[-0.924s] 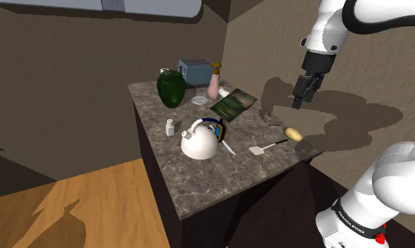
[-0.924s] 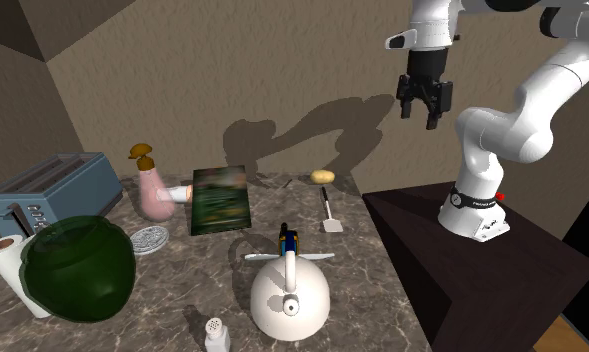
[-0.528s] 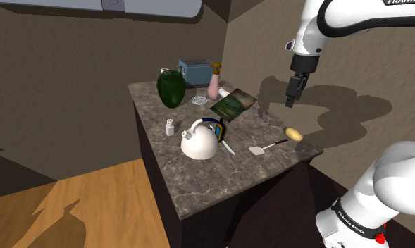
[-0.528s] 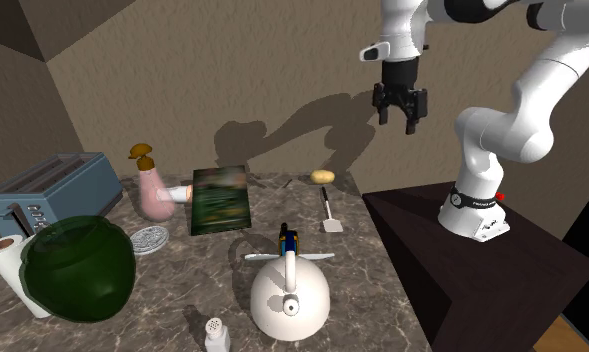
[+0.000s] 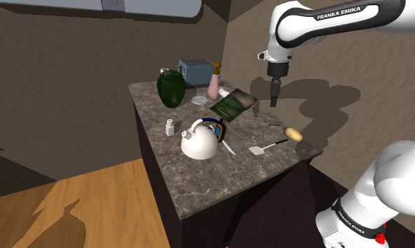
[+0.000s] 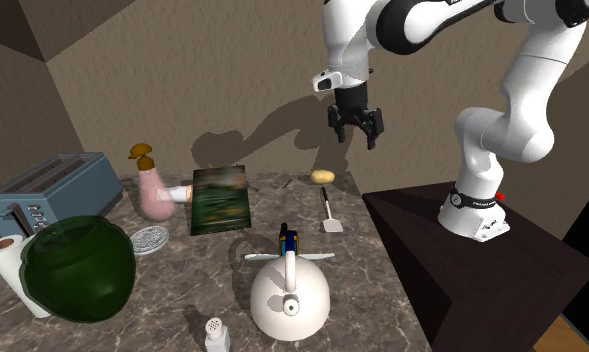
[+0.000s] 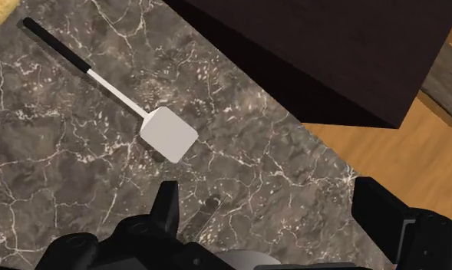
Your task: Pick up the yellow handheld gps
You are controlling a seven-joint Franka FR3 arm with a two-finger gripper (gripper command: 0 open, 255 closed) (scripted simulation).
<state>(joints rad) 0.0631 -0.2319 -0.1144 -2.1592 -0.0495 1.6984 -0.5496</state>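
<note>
Handheld GPS (image 5: 219, 129) is what you are after: a small dark unit with blue and yellow patches, standing on the counter (image 5: 199, 184) tight against the white kettle (image 5: 199, 143), on the kettle's side nearer the shoulder view's right. In the second exterior view the GPS (image 6: 288, 241) rises just behind the kettle (image 6: 289, 295); whether the two touch, you cannot tell. Expect a light, rigid body with a hard, probably smooth shell, so it should not give under pressure but could slip or tip over. Take it across its narrow sides at mid-body, and mind the kettle, which leaves little room for the finger on that side. Further right lie the spatula (image 5: 265, 147) and then a yellowish potato (image 5: 292, 132), neither of them your target. The arm rises from the stand, arches high over the counter's far right and points its wrist straight down, so the gripper (image 5: 274, 102) hangs in the air well apart from the GPS. From the wrist, the gripper (image 7: 270, 215) looks down on the spatula (image 7: 168, 134) and the counter's edge, with the fingers spread wide and nothing between them.
</note>
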